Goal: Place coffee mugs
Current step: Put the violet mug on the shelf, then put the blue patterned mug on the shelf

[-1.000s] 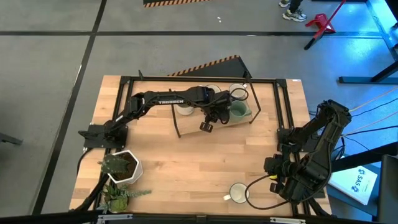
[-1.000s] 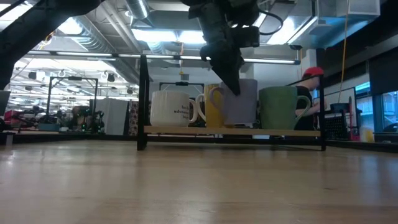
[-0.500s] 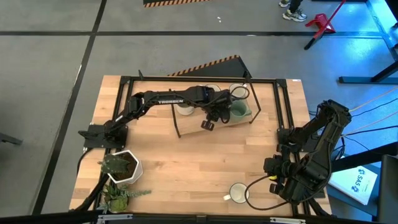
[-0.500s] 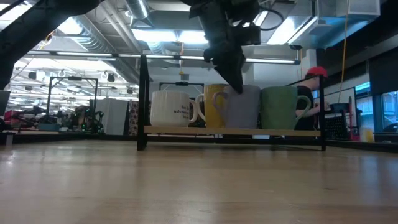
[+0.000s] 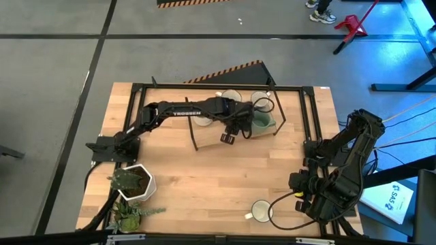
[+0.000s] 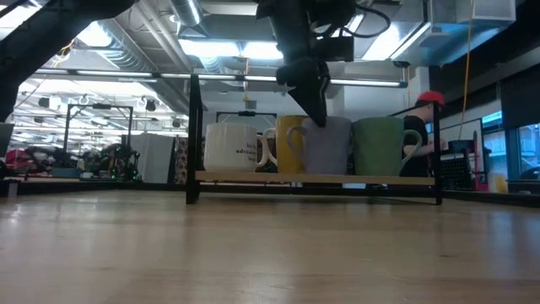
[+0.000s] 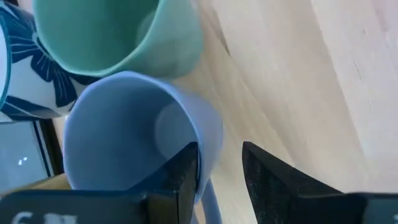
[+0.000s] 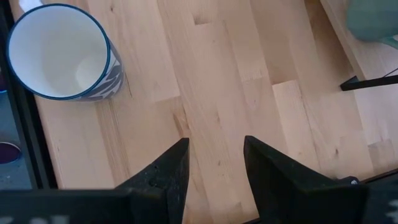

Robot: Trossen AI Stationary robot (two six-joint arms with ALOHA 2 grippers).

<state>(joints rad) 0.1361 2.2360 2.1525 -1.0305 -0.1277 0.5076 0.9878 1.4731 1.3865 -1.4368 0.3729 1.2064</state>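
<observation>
Five coffee mugs stand in two rows on the rack's shelf [image 6: 312,178]: white [image 6: 234,148], lavender [image 6: 331,145] and green [image 6: 381,145] in front, yellow and blue-patterned behind. My left gripper [image 7: 221,171] is open above the lavender mug [image 7: 124,130], one finger inside it and one outside its wall. Beside it are the green mug [image 7: 118,34] and the blue-patterned mug [image 7: 18,74]. My right gripper [image 8: 216,162] is open above bare table at the near right. Another white, blue-rimmed mug [image 8: 62,53] stands upright on the table close by [image 5: 261,211]. My left gripper comes from above, slanting down, and stands astride the lavender mug's wall [image 7: 210,146] at the rim. One finger [image 7: 183,171] is inside and the other outside. Whether either finger touches the wall, I cannot tell. The mug stands upright on the shelf by its base.
The black rack frame [image 5: 218,86] spans the far half of the table. A white hexagonal plant pot [image 5: 133,182] sits at the near left. Open wood lies between the rack and the near edge. A person in a red cap [image 6: 426,100] shows behind the rack.
My left gripper has stayed over the rack and let go of the lavender mug. The mug has sunk a little onto the shelf and now stands level between the white and green mugs.
</observation>
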